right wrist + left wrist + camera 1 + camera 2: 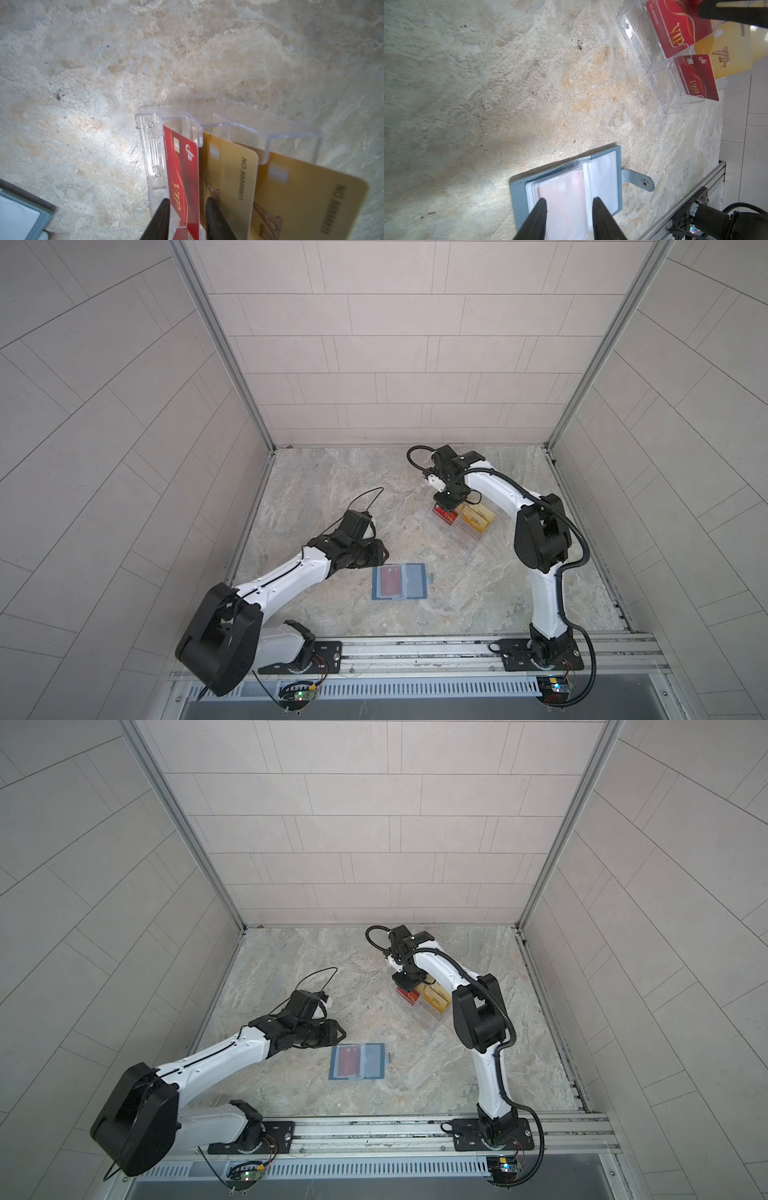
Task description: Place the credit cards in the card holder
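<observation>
Card holder (400,581) lies open and flat on the stone tabletop (332,497), lower middle in both top views. Its snap tab (637,179) sticks out past the right page. We see one red card (390,581) already inside a clear sleeve on the left page.

Left gripper (569,202): fingers (537,216) spread, nothing between them, hovering over that page in the wrist view. In a top view the left gripper (337,1031) sits just upper-left of the card holder, not touching it.

Right gripper (187,200) is down at the clear rack (249,124), right of centre in both top views. Its fingers (214,216) are parted and straddle an upright red VIP card (182,176). We see a gap at one finger; contact at the other we can't tell.

A second red VIP card (695,81) stands in another slot of the rack. Gold cards (301,197) fill the neighbouring slots.
</observation>
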`<action>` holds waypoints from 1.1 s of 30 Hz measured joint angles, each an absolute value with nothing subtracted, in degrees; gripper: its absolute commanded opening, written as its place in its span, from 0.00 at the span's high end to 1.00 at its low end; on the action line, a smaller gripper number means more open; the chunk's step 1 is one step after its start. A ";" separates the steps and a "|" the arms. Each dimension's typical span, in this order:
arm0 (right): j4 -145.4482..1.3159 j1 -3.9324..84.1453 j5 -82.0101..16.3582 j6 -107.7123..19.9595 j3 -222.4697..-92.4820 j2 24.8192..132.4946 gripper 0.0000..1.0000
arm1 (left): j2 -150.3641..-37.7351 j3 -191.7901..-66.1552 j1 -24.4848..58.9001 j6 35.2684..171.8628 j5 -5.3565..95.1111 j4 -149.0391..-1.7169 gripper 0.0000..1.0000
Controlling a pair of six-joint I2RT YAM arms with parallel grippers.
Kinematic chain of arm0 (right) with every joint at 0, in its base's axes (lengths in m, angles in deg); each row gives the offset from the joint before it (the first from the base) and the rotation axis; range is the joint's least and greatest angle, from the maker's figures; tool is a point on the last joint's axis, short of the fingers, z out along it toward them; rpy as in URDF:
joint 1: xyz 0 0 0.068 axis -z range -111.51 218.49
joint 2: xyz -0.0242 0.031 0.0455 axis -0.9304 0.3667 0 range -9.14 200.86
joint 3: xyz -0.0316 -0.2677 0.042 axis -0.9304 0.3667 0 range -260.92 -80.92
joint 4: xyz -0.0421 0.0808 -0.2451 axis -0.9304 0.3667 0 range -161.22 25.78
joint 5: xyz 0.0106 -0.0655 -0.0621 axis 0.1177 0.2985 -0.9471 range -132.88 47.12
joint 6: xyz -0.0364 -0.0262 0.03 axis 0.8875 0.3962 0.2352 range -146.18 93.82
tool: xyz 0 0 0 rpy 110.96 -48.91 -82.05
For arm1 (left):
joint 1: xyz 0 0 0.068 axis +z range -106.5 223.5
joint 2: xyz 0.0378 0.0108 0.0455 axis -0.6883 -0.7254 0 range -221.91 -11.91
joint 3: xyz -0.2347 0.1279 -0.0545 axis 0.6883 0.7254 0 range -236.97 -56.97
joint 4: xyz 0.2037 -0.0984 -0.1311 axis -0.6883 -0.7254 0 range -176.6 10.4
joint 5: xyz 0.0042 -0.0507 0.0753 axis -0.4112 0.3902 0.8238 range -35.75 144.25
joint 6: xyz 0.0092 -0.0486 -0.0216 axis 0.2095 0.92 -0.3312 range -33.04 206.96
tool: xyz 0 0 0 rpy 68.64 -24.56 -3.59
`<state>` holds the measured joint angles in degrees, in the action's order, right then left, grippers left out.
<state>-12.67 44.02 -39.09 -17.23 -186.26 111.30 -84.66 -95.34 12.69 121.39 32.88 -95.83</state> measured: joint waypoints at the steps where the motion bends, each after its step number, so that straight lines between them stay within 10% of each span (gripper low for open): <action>1: -12.67 44.02 -39.30 -17.23 -186.35 111.43 0.67 | -84.66 -95.34 12.78 121.39 32.88 -95.83 0.59; 19: -13.33 42.60 -37.64 -18.45 -185.63 112.37 0.70 | -84.55 -95.34 13.11 121.39 32.64 -96.18 0.58; 33: -13.46 42.60 -37.93 -19.17 -184.82 112.37 0.91 | -84.55 -95.34 13.15 121.39 32.45 -96.48 0.58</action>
<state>-13.46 42.60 -37.93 -19.17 -184.82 112.37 -84.55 -95.34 13.15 121.39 32.45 -96.48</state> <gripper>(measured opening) 0.120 0.422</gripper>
